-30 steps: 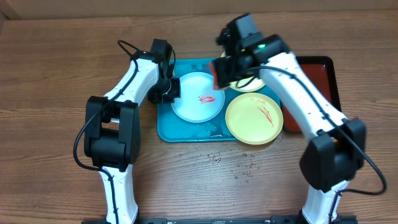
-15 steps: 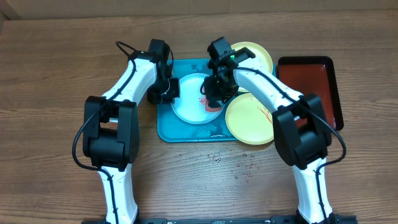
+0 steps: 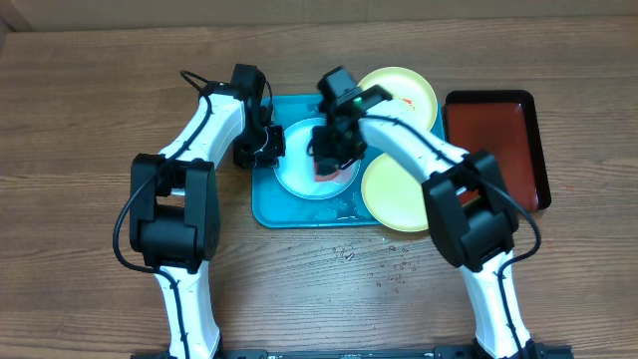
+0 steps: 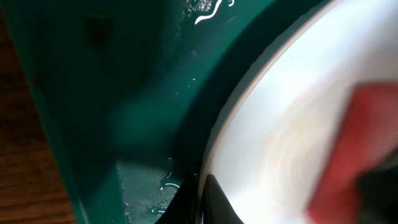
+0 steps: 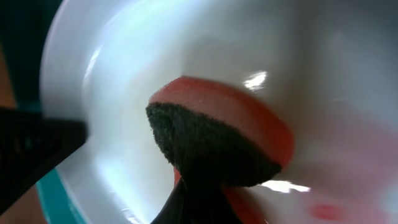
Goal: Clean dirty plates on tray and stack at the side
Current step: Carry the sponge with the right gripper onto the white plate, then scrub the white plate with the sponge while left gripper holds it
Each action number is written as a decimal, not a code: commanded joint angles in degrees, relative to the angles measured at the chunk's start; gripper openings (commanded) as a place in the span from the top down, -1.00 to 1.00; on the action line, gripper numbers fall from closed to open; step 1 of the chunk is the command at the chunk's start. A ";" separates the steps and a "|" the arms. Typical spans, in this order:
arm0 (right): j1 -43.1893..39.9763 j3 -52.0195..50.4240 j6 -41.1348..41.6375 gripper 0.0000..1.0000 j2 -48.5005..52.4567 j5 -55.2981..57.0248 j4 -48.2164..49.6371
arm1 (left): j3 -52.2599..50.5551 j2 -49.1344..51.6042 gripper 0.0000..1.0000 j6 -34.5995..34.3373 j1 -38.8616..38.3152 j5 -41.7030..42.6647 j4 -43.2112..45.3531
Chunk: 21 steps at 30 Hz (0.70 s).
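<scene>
Dirty plates: three counted. White plate flat in left part of blue tray, on wooden table. One yellow plate just right of white one, overlapping tray's right edge. Second yellow plate at tray's far right corner, lying partly beyond the rim. Dark red tray to the right, apart from blue tray.

Left gripper at white plate's left edge. In left wrist view, dark fingertips on either side of the rim, at the bottom of the picture; jaws read as pinching that rim. Water droplets on tray floor just beside.

Right gripper over middle of white plate, jaws clamped on a sponge: dark scouring face towards the camera, red body beneath. Sponge pressed onto plate surface. Faint pink smear with one red spot on plate next to sponge. Small specks on table in front of blue tray.
</scene>
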 commanded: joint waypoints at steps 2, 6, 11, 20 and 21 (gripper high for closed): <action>4.24 1.05 2.21 0.93 1.07 0.11 -0.26 | -0.98 1.49 0.92 1.55 -0.22 3.65 0.17; 4.07 1.05 3.67 0.93 1.07 5.51 -1.88 | -0.98 1.49 0.92 1.53 -0.22 3.65 0.37; -0.07 1.97 3.69 0.93 1.05 11.69 -6.80 | -0.98 1.49 0.91 1.55 -0.20 3.61 0.33; -2.16 4.85 3.63 0.93 1.05 21.68 -9.03 | -0.98 1.49 0.92 1.75 0.02 3.43 -0.11; -1.88 4.85 3.58 0.93 1.05 23.06 -8.90 | -0.98 1.49 0.91 1.79 0.20 3.41 -0.46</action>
